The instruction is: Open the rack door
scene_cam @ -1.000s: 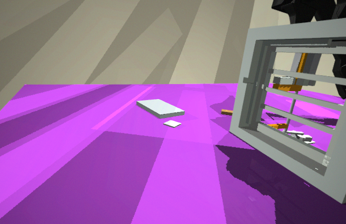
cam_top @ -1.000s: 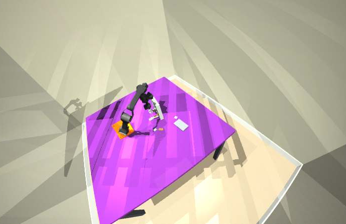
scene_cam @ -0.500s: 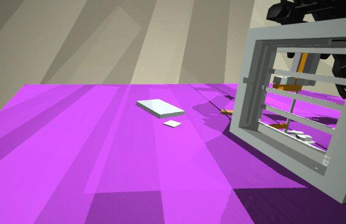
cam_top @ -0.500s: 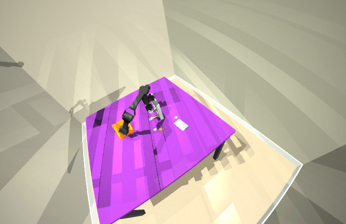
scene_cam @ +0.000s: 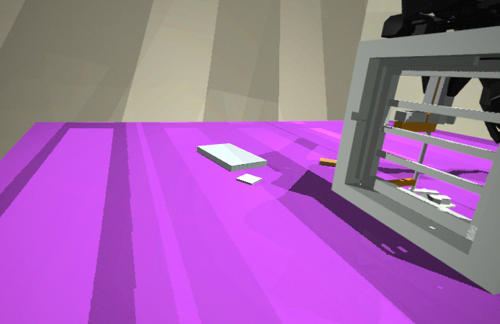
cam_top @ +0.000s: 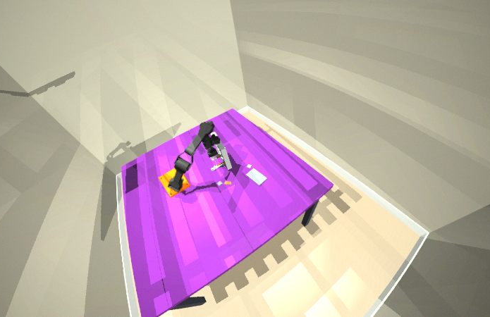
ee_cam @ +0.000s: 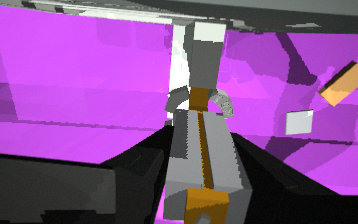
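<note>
Upright handle [scene_cam: 441, 91] [ee_cam: 213, 150] between the pincer's [scene_cam: 455, 89] [ee_cam: 202, 160] fingers.

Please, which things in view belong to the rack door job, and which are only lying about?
For the job:
- gripper
- handle
- door
- door frame

Lying about, not to be knocked off:
- large pale slab
- two small white tiles
- orange block

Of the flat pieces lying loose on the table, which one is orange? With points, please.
The small orange block [cam_top: 228, 183] [scene_cam: 327, 162] [ee_cam: 341, 85], nearest the rack frame in the exterior view; the others are white or pale grey.
</note>
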